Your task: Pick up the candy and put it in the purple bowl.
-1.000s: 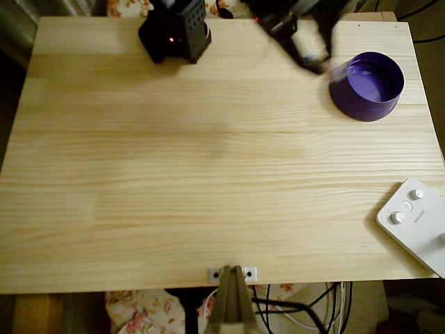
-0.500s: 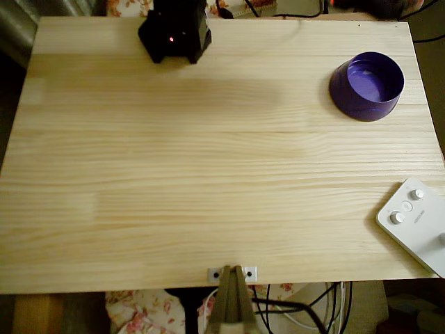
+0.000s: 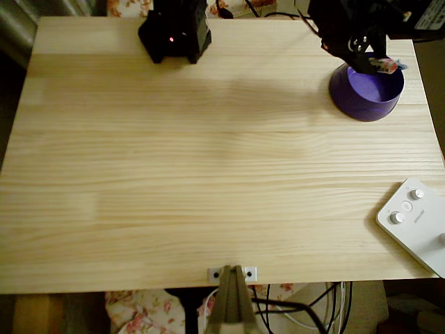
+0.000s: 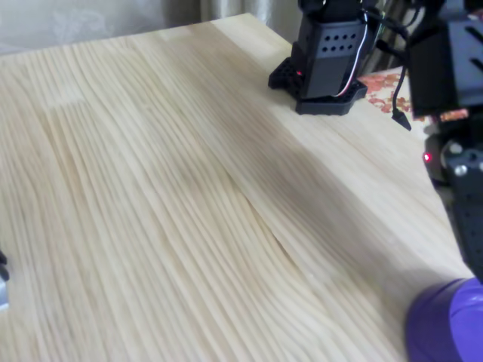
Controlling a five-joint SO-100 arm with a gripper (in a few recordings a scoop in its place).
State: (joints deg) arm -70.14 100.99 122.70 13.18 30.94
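Observation:
The purple bowl [image 3: 367, 87] stands at the table's far right in the overhead view, and its rim shows at the bottom right corner of the fixed view [image 4: 451, 324]. My black gripper [image 3: 377, 63] hangs over the bowl's far rim, shut on the candy [image 3: 388, 66]. The candy is a tiny whitish sweet with pink and bluish bits that sticks out to the right, above the bowl's opening. Part of the dark arm [image 4: 462, 188] rises above the bowl in the fixed view; its fingers are not clear there.
The arm's black base [image 3: 175, 31] sits at the table's far edge, left of centre. A white button box [image 3: 416, 223] lies at the near right corner. A clamp [image 3: 231, 275] grips the front edge.
One second ago the arm was a blur left of the bowl, half a second ago it was out of the picture, and now it hangs over the bowl's far rim with the candy.

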